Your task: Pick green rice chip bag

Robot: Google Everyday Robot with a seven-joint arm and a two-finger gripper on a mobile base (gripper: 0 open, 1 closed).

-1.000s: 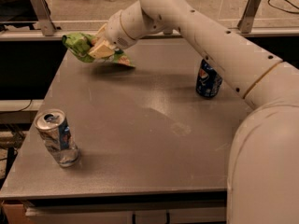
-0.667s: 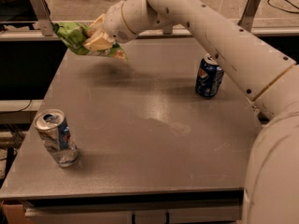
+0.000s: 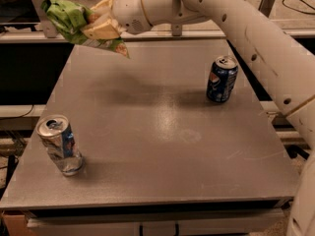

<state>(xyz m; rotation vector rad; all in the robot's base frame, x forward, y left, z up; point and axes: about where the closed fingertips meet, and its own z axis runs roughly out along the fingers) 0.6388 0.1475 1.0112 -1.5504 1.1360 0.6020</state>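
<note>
The green rice chip bag is a crumpled light-green pouch hanging in the air above the table's far left corner, well clear of the tabletop. My gripper is shut on it, its pale fingers clamped across the bag's right part. The white arm reaches in from the right side of the view and crosses over the far edge of the table.
A grey table fills the view. A blue soda can stands at the far right. A silver and blue can stands at the near left. Dark benches and a chair base lie beyond the far edge.
The gripper has lifted the bag up off the table's far left part and carried it higher and a little left. Both cans have stayed where they stood.
</note>
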